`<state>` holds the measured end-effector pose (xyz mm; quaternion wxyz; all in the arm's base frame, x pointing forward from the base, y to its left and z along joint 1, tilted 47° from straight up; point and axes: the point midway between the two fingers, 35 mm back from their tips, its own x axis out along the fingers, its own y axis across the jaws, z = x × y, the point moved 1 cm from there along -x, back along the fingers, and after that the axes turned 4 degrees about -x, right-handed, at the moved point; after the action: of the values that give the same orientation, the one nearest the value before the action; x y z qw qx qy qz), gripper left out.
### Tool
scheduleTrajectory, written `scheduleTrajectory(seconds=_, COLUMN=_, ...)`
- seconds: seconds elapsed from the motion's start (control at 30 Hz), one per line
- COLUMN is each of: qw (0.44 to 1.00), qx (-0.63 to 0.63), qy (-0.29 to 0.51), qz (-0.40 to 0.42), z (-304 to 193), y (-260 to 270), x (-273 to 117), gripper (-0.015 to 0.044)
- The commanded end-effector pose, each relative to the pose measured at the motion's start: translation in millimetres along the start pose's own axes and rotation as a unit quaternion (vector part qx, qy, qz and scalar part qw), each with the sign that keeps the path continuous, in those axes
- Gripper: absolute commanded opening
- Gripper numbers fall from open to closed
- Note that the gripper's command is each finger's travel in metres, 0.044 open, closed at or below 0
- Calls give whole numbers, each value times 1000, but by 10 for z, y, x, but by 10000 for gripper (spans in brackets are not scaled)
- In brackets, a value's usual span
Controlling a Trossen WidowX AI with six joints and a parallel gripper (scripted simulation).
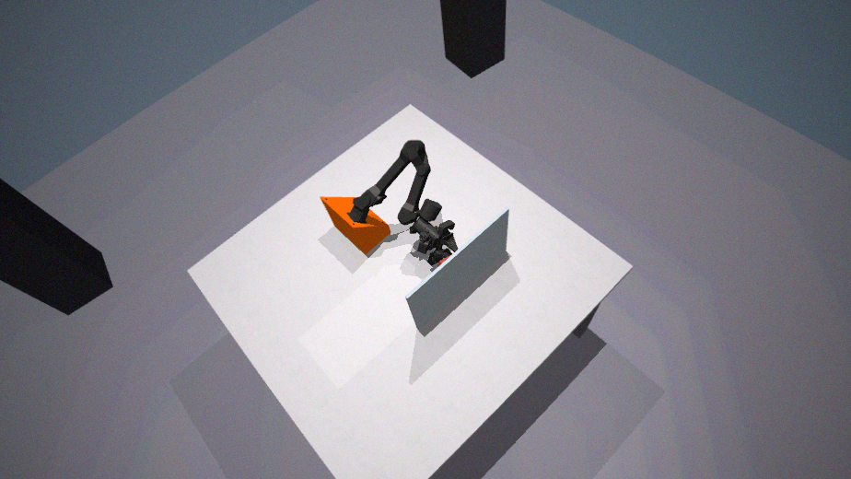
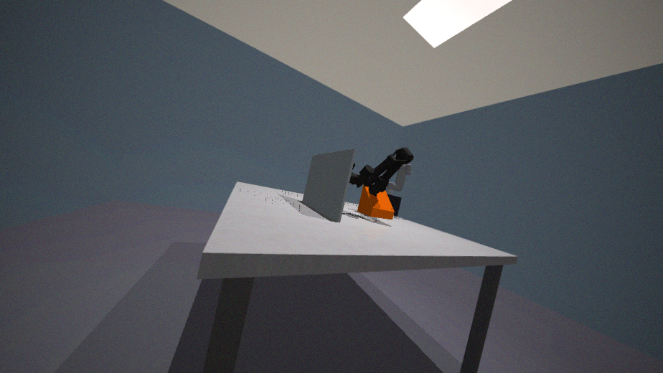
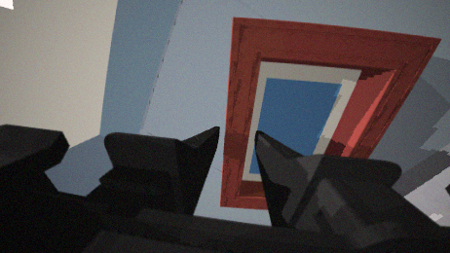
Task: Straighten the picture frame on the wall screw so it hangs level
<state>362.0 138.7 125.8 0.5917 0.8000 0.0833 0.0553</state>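
Probably a lab or test room, exact kind unclear: plain blue walls [image 2: 115,115], beige ceiling with bright rectangular light panel [image 2: 450,21], grey-purple floor [image 1: 684,196], white table [image 1: 267,268] [image 2: 352,241] carrying black robot arm [image 1: 416,179] [image 2: 392,164] on orange base [image 1: 364,237] [image 2: 377,212] and upright grey-blue panel [image 1: 464,271] [image 2: 328,185].
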Motion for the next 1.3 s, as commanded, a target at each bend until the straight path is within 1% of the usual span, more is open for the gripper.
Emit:
scheduleTrajectory(seconds=0.0, qw=1000, qx=-3, qy=2, qz=-1, z=-6, y=-3, x=3, gripper=96)
scheduleTrajectory(seconds=0.23, qw=1000, qx=-3, qy=2, qz=-1, z=-6, y=-3, x=3, gripper=49)
scheduleTrajectory(seconds=0.3, qw=1000, qx=-3, qy=2, qz=-1, z=-6, y=-3, x=3, gripper=0)
scheduleTrajectory(seconds=1.27, qw=1000, qx=-3, qy=2, qz=-1, z=4, y=53, x=2, gripper=0)
